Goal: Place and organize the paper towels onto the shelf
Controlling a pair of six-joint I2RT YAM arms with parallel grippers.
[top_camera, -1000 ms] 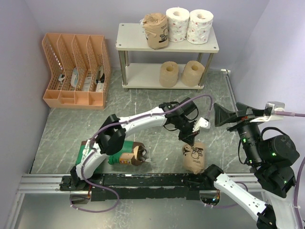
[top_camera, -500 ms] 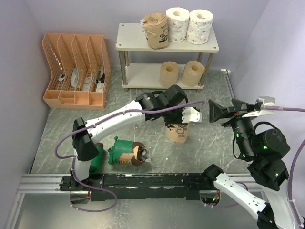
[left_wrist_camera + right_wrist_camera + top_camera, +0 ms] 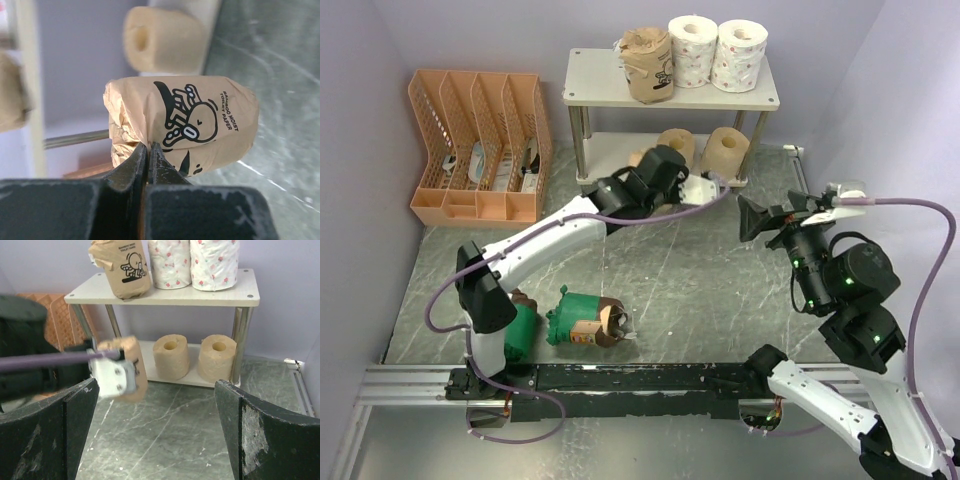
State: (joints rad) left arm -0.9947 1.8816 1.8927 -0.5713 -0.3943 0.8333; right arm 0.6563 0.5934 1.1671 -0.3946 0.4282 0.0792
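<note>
My left gripper (image 3: 148, 150) is shut on the crumpled end of a brown cartoon-print toilet paper roll (image 3: 190, 125) and holds it in the air just in front of the shelf's lower board (image 3: 620, 160). In the top view the left gripper (image 3: 665, 178) covers most of that roll; the right wrist view shows the roll (image 3: 134, 365) left of the tan rolls. The top board (image 3: 595, 85) carries one brown printed roll (image 3: 648, 65) and two white specked rolls (image 3: 692, 50). Two tan rolls (image 3: 726, 152) stand on the lower board. My right gripper (image 3: 760, 218) is open and empty, at mid-right, facing the shelf.
A green-wrapped roll (image 3: 582, 320) lies on the table near the front left, and another green one (image 3: 523, 330) sits partly behind the left arm. An orange file organizer (image 3: 480, 150) stands at back left. Walls close in on both sides.
My left arm has lifted the brown printed roll from the front right of the table and carried it back to the shelf's lower tier. The right gripper has drifted slightly left and back.
</note>
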